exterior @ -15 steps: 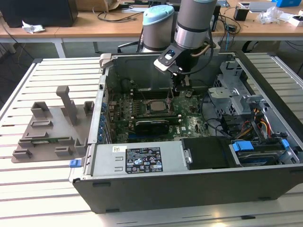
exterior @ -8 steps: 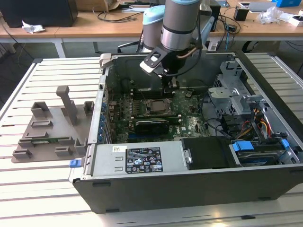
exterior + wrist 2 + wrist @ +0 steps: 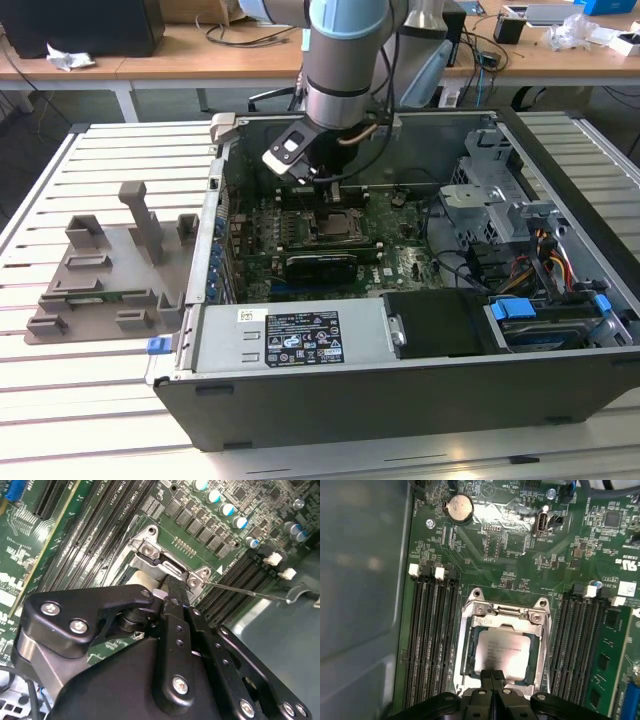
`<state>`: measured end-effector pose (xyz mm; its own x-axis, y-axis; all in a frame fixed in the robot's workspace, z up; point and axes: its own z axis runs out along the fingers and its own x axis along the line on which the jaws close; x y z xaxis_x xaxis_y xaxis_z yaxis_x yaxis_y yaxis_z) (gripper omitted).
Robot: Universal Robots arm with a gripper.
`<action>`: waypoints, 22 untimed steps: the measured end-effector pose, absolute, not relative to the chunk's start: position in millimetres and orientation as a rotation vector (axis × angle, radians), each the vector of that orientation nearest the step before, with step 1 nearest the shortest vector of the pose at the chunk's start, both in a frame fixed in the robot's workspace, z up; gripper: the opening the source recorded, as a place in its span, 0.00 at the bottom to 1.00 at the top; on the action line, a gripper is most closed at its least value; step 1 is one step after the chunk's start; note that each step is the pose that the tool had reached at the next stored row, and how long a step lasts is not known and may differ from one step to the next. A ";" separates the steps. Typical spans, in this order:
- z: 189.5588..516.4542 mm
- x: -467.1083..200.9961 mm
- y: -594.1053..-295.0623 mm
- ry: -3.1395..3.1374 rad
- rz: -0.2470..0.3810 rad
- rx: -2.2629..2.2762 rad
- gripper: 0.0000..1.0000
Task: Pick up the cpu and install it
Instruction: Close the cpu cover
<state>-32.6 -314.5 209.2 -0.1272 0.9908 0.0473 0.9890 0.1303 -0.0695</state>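
Observation:
The cpu (image 3: 504, 652), a flat square chip with a silvery top, lies level inside the motherboard socket (image 3: 470, 645), within its metal frame. My gripper (image 3: 491, 676) hangs just over one edge of the chip, its two black fingers pressed together with nothing between them. In the second wrist view the gripper (image 3: 167, 587) stands over the socket's metal frame (image 3: 155, 555). In the exterior view the gripper (image 3: 330, 192) reaches down into the open computer case, right above the socket (image 3: 340, 222).
Rows of memory slots (image 3: 427, 640) flank the socket on both sides. The case walls (image 3: 300, 390), a drive cage (image 3: 490, 190) and cable bundles (image 3: 545, 255) surround the board. A grey plastic holder tray (image 3: 110, 270) lies on the slatted table at the exterior view's left.

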 end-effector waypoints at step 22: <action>268.8 -27.2 -314.6 -2.299 0.032 -2.019 0.11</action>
